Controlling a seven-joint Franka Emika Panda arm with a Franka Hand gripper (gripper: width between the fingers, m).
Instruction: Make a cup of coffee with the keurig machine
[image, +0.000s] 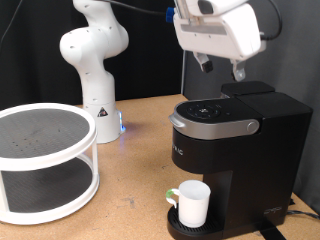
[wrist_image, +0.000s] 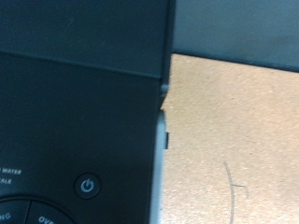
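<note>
Cup: white cup (image: 193, 204) sat nearest the exterior camera, at bottom centre, on the machine's round drip base under the spout, handle to the left.
Keurig machine: big black keurig machine (image: 232, 150) stood right of centre, lid down, silver-grey lid handle (image: 210, 127) arched round the front of the button panel.
Wrist view of machine: black top of the keurig machine (wrist_image: 75, 112) filled the left side, power button (wrist_image: 87, 185) low in frame, grey edge running beside bare table.
Table: brown table (image: 135, 160) carried everything.
Rack: white two-tier round rack (image: 45, 155) was at the left, well apart from the machine.
Robot base: white arm base (image: 95, 65) stood far left behind the rack, a small blue light near its foot.
Gripper: gripper (image: 220, 70) hung above the machine's top at upper right, not touching it; fingers looked well apart with nothing between them.
Pod: none visible; could not tell whether one was inside.
Step, my read: cup placed, lid closed, so work stood at the panel stage, gripper poised over the controls.
Next move calls for: a straight, light descent onto a small button without snagging the lid handle.
</note>
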